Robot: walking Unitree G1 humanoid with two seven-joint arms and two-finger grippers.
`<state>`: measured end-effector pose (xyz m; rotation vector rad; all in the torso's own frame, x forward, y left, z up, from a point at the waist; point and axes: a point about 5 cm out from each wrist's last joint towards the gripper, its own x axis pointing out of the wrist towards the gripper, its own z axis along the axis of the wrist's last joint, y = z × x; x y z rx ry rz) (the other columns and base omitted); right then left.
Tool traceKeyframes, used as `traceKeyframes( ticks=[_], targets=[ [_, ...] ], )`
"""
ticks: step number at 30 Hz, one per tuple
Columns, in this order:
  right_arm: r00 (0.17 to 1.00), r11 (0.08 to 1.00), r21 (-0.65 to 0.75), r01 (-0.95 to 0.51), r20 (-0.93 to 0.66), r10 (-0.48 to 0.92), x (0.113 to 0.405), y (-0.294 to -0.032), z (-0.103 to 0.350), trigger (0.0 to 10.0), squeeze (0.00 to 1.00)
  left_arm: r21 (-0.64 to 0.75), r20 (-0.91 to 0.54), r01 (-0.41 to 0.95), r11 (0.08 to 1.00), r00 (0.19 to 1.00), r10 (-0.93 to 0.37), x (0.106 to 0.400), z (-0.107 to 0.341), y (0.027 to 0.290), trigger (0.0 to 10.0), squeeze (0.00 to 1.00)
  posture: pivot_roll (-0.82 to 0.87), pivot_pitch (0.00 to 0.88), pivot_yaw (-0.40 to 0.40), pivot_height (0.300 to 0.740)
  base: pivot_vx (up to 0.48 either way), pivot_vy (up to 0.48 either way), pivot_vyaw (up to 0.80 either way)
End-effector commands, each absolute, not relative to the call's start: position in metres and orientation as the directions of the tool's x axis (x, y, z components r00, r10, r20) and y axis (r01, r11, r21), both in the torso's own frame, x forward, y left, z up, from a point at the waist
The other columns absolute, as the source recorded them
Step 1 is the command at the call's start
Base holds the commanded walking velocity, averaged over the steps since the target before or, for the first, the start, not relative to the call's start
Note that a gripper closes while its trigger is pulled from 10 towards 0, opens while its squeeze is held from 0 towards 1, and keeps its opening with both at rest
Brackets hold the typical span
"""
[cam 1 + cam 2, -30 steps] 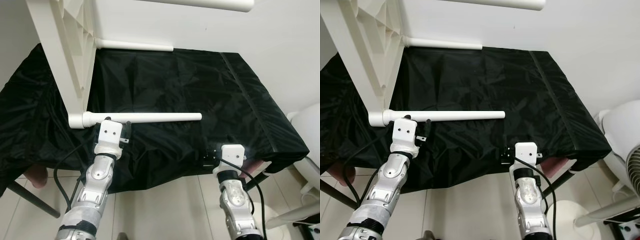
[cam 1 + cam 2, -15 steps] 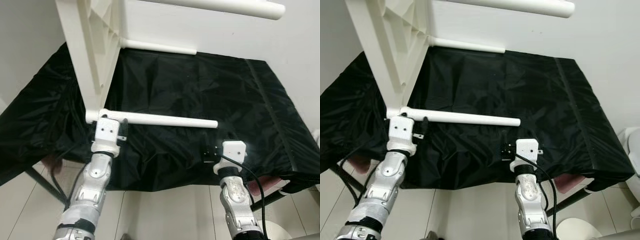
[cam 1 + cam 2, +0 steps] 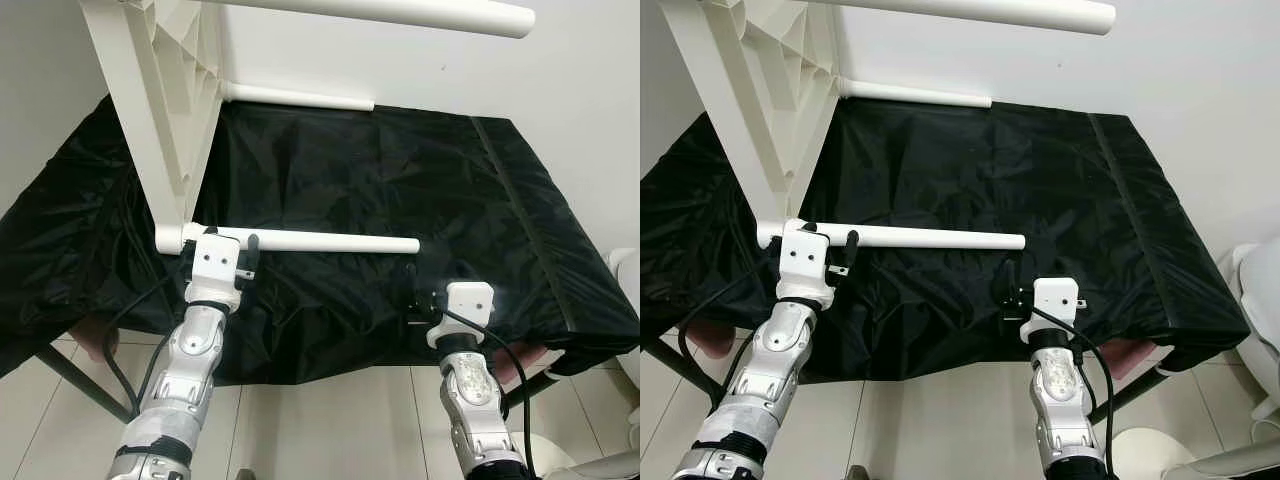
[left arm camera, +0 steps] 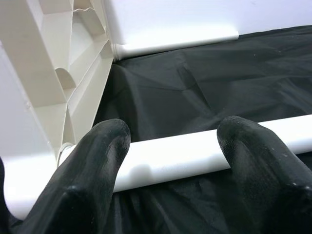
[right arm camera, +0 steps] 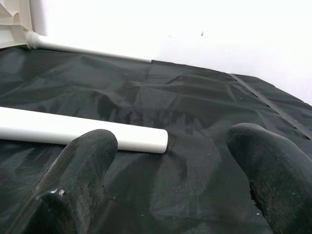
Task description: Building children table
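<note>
- Left gripper (image 3: 240,262) is seen in the left eye view, fingers spread, raised to the near table leg (image 3: 330,242) close to where it joins the upended white tabletop (image 3: 165,120); the leg's long axis runs crosswise, away toward the right gripper (image 3: 412,290).
- Left wrist view: the leg lies just beyond both open fingertips (image 4: 105,146) — not yet clasped.
- Right wrist view: open fingers (image 5: 90,151), the leg's free end (image 5: 153,140) just ahead on the black cloth (image 5: 195,112); nothing is seen between.

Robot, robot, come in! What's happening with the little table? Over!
Left gripper open at white leg. Right gripper open, empty, over black cloth. Nothing blocking.
</note>
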<state>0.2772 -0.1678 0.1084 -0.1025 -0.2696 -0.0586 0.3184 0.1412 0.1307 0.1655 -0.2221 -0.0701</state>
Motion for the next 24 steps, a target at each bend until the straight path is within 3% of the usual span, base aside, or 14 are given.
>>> traceKeyframes(
  ticks=[1, 24],
  targets=[
    [0.965, 0.993, -0.09, 0.075, 0.259, -0.049, 0.2755, -0.1701, 0.1048, 10.0, 0.0, 0.166, 0.21, 0.04, 0.985, 0.975, -0.075, 0.3178, 0.1282, 0.1424, 10.0, 0.0, 0.02, 0.032, -0.039, 0.74, 0.0, 0.0, 0.0],
    [0.965, 0.994, -0.088, 0.059, 0.259, -0.035, 0.2755, -0.1693, 0.1049, 10.0, 0.0, 0.17, 0.213, 0.018, 0.985, 0.976, -0.054, 0.3151, 0.1281, 0.1448, 10.0, 0.0, 0.03, 0.043, -0.052, 0.74, 0.0, 0.0, 0.0]
  ],
)
